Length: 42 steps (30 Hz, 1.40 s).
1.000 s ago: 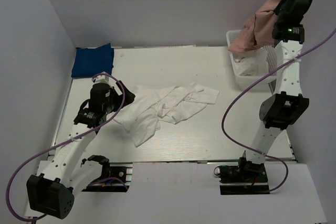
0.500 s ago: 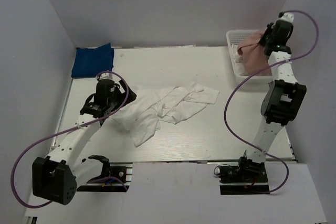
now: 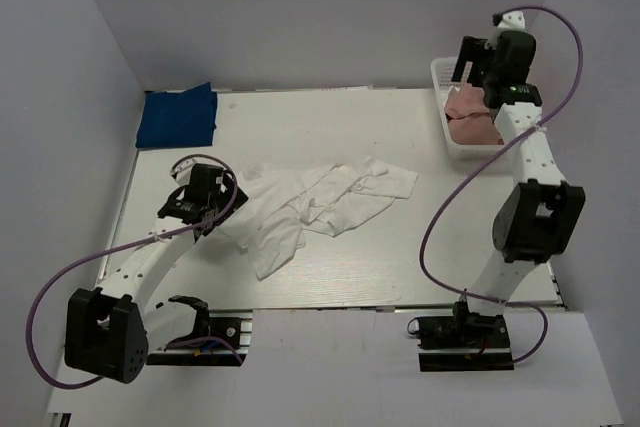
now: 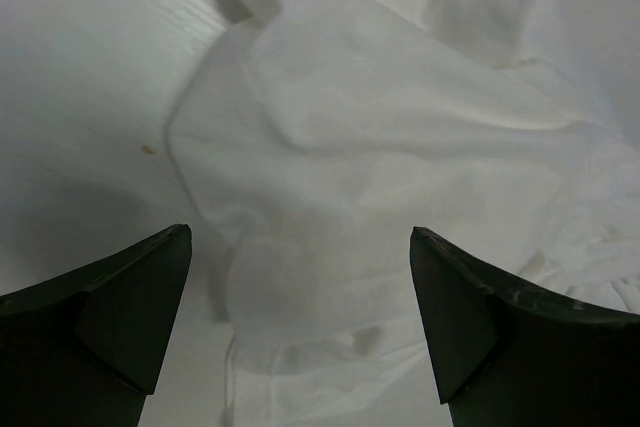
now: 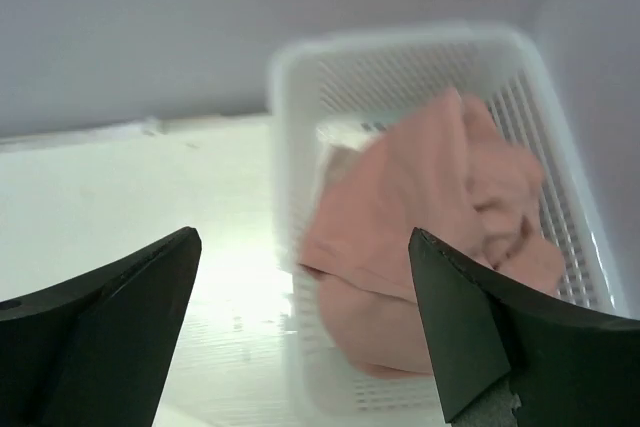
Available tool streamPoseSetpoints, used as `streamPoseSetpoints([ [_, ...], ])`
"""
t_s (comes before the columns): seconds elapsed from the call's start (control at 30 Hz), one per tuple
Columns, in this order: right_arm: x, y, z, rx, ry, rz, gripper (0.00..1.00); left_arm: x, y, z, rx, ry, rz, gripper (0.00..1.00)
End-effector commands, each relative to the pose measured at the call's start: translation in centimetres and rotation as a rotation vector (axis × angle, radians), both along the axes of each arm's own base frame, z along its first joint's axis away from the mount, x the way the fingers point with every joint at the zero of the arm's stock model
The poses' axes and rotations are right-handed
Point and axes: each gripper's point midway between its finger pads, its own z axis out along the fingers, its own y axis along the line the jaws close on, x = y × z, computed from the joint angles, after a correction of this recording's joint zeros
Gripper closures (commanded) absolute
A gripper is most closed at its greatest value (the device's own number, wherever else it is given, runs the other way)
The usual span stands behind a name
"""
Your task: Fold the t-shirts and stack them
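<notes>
We see a white mesh basket [image 3: 472, 151] at the far right corner of the pale table [image 3: 400, 267], close to the grey walls [image 3: 300, 17] behind it

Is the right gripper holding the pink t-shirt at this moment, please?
No, the right gripper is open, and the pink t-shirt lies loose in the basket.

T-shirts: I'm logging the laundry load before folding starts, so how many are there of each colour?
White t-shirt: 1
Blue t-shirt: 1
Pink t-shirt: 1
Total: 3
Anything under the pink one in the basket is hidden.
</notes>
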Motion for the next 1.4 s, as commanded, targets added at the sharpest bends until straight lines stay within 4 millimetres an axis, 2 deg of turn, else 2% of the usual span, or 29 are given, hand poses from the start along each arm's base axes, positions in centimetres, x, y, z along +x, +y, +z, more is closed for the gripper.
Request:
streamPoseSetpoints([
  [0.0, -3.0, 6.6, 4.2, -0.077, -0.046, 0.162, 0.1, -1.1, 2.6, -1.2, 0.051, 0.039, 0.149, 0.0],
  [0.03, -3.5, 8.6, 3.9, -0.064, -0.039, 0.208, 0.1, -1.2, 2.6, -1.9, 0.056, 0.054, 0.149, 0.0],
  [0.07, -4.5, 9.7, 3.2, -0.044, -0.022, 0.225, 0.1, -1.2, 3.0, -1.9, 0.056, 0.055, 0.162, 0.0],
  [0.1, -5.2, 12.2, 2.8, -0.036, -0.013, 0.273, 0.1, -1.5, 3.1, -2.6, 0.053, 0.081, 0.166, 0.0],
  [0.2, -6.6, 14.3, 0.3, 0.036, 0.042, 0.267, 0.1, -1.5, 3.7, -3.2, 0.062, 0.094, 0.177, 0.0],
  [0.23, -7.2, 16.4, -0.2, 0.049, 0.057, 0.302, 0.1, -1.7, 3.8, -3.8, 0.065, 0.104, 0.177, 0.0],
  [0.27, -8.0, 16.9, -2.3, 0.055, 0.102, 0.308, 0.1, -1.8, 4.1, -4.4, 0.066, 0.107, 0.186, 0.0],
  [0.4, -11.0, 21.8, -7.0, 0.106, 0.201, 0.389, 0.1, -0.9, 3.5, -6.0, 0.021, 0.099, 0.176, 0.0],
  [0.47, -12.0, 23.1, -8.3, 0.102, 0.228, 0.404, 0.1, -0.6, 3.5, -6.5, 0.022, 0.105, 0.176, 0.01],
  [0.5, -12.6, 23.4, -10.2, 0.094, 0.272, 0.406, 0.1, -0.1, 3.5, -6.7, 0.01, 0.098, 0.179, 0.01],
  [0.57, -13.2, 24.5, -11.4, 0.093, 0.291, 0.408, 0.1, 0.1, 3.3, -7.8, 0.001, 0.128, 0.165, 0.04],
  [0.6, -13.5, 24.6, -13.3, 0.085, 0.335, 0.408, 0.1, 0.3, 3.2, -8.1, 0.001, 0.128, 0.164, 0.06],
  [0.7, -14.2, 26.6, -16.0, 0.119, 0.377, 0.442, 0.1, 1.1, 3.0, -8.9, -0.013, 0.142, 0.162, 0.1],
  [0.73, -14.6, 27.7, -16.6, 0.114, 0.382, 0.47, 0.1, 1.4, 2.8, -9.1, -0.02, 0.141, 0.147, 0.14],
  [0.77, -14.7, 27.9, -18.0, 0.11, 0.399, 0.471, 0.1, 1.6, 2.4, -9.4, -0.032, 0.149, 0.137, 0.28],
  [0.8, -14.9, 28.4, -19.1, 0.097, 0.415, 0.471, 0.1, 1.7, 2.0, -9.6, -0.052, 0.153, 0.123, 0.36],
  [0.83, -15.0, 28.7, -20.3, 0.09, 0.438, 0.461, 0.1, 2.1, 1.7, -9.6, -0.058, 0.144, 0.108, 0.58],
  [0.9, -14.3, 28.6, -21.0, 0.067, 0.414, 0.419, 0.11, 2.4, 1.3, -10.0, -0.069, 0.155, 0.086, 0.88],
  [0.93, -14.2, 28.6, -22.1, 0.06, 0.43, 0.405, 0.12, 2.3, 1.3, -10.1, -0.067, 0.168, 0.087, 1.0],
  [0.97, -13.9, 28.3, -22.5, 0.042, 0.425, 0.384, 0.17, 3.1, 1.2, -9.3, -0.062, 0.151, 0.076, 1.0],
  [1.03, -12.7, 28.3, -22.8, 0.038, 0.391, 0.345, 0.23, 3.6, 1.4, -8.7, -0.039, 0.143, 0.06, 1.0],
  [1.07, -12.0, 27.9, -22.8, 0.047, 0.374, 0.304, 0.3, 4.3, 1.4, -7.4, -0.038, 0.11, 0.051, 1.0],
  [1.1, -11.7, 27.7, -22.7, 0.05, 0.374, 0.282, 0.6, 4.8, 1.5, -6.5, -0.027, 0.079, 0.047, 1.0],
  [1.13, -11.4, 27.7, -22.2, 0.068, 0.37, 0.261, 0.77, 4.9, 1.4, -5.6, -0.011, 0.053, 0.035, 1.0],
  [1.17, -11.1, 27.3, -21.1, 0.059, 0.335, 0.23, 0.94, 5.5, 2.4, -3.2, 0.024, -0.006, 0.072, 1.0],
  [1.23, -11.1, 26.8, -19.9, 0.05, 0.302, 0.21, 1.0, 5.5, 3.0, -0.9, 0.04, -0.061, 0.097, 1.0],
  [1.27, -11.2, 26.6, -16.8, 0.075, 0.241, 0.21, 1.0, 5.7, 3.0, 0.6, 0.038, -0.103, 0.091, 1.0],
  [1.33, -11.5, 26.3, -14.5, 0.1, 0.195, 0.21, 1.0, 5.8, 3.2, 4.7, 0.027, -0.225, 0.095, 1.0],
  [1.37, -12.4, 25.6, -11.4, 0.126, 0.134, 0.216, 1.0, 5.7, 2.9, 5.9, 0.011, -0.26, 0.086, 1.0],
])
